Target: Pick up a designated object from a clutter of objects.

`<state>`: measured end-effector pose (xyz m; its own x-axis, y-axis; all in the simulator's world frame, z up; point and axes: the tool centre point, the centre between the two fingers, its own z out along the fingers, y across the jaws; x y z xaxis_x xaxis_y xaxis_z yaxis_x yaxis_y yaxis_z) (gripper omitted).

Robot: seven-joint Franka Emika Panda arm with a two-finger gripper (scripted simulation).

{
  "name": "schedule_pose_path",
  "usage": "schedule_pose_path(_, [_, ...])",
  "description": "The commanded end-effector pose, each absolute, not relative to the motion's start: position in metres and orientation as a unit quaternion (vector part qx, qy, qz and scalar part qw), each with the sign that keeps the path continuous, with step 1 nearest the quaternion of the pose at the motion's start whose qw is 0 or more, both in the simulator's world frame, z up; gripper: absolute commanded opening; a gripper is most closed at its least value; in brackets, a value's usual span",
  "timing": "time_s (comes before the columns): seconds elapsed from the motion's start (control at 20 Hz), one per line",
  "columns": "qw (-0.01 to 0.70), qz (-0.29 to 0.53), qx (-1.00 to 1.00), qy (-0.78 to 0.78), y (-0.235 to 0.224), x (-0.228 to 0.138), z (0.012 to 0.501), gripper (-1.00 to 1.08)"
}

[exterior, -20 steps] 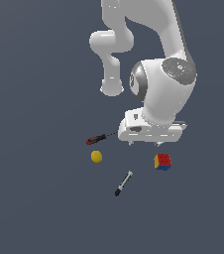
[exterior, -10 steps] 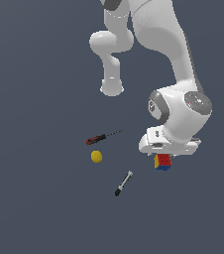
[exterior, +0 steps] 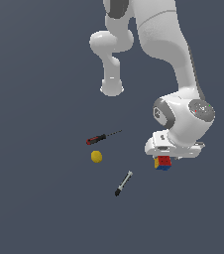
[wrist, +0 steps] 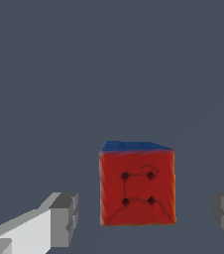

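Panda arm [exterior: 176, 74]: bent low over the cube, no readable markings | gripper [wrist: 146, 218]: jaws spread wide, holding nothing | puzzle cube [wrist: 137, 182]: between the fingers, touching neither, red face with four dark dots, no text | screwdriver [exterior: 102, 137], thin tool [exterior: 123, 183], yellow ball [exterior: 96, 157]: well apart toward exterior view's left.
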<state>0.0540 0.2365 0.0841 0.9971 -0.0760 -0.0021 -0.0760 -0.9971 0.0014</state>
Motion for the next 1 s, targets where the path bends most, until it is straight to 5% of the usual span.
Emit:
schedule_pose_path(0.0, [0.001, -0.001, 0.999, -0.038, 0.236, 0.054, 0.084, 1.00])
schedule_pose_path(0.8, [0.000, 0.000, 0.999, -0.040, 0.237, 0.055, 0.033, 1.00])
schedule_pose_path(0.85, [0.000, 0.000, 0.999, -0.040, 0.237, 0.055, 0.033, -1.00])
schedule_pose_path(0.95, [0.000, 0.000, 0.999, -0.040, 0.237, 0.055, 0.033, -1.00])
